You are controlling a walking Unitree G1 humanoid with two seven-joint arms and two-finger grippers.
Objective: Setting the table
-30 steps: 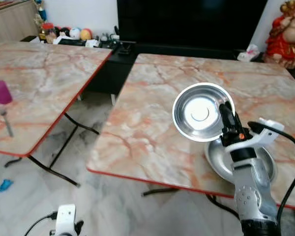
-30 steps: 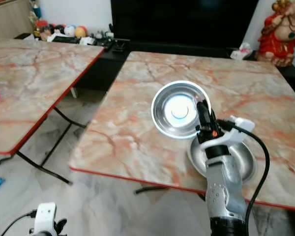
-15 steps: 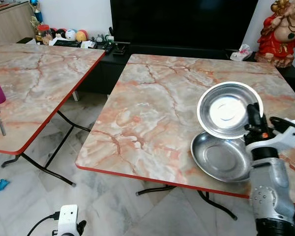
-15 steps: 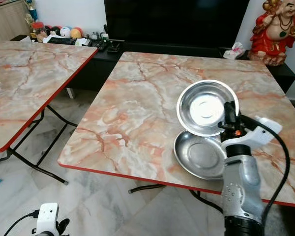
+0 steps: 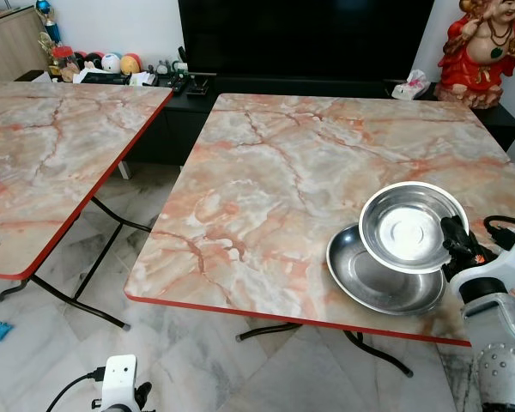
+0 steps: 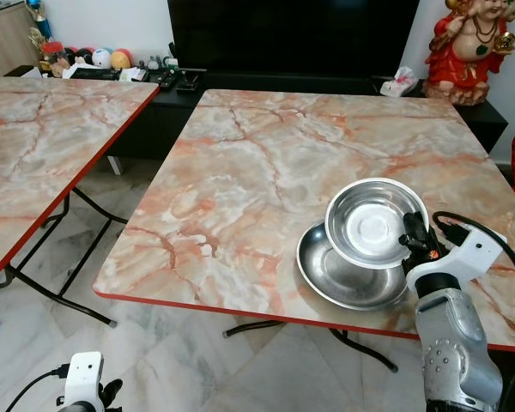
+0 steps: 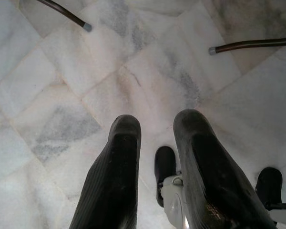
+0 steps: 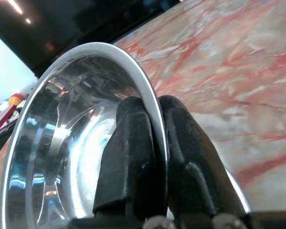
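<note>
Left eye view has the big square folding table [image 5: 275, 180] with its pink-and-grey marbled top and red edging taking up most of the scene, a second table of the same kind [image 5: 51, 154] off to the robot's left, and a black TV unit [image 5: 300, 51] behind them. White marble floor tiles [image 5: 60, 343] underneath.

On the near right part of the main table sits a wide, shallow stainless steel plate [image 5: 373, 283], dull grey inside and lying flat. Tilted above its far right rim is the smaller round stainless steel bowl [image 5: 412, 227], super shiny, with a bright glare spot on its flat bottom and a thin rolled lip. It overlaps the plate, open side facing up and toward the camera.

Right gripper [image 8: 155, 143] is pinching that bowl's rim, one black finger inside and one outside, clamped tight on the metal edge.

Left gripper [image 7: 155, 143] hangs low over the floor tiles, its two black fingers slightly apart with nothing between them.
</note>
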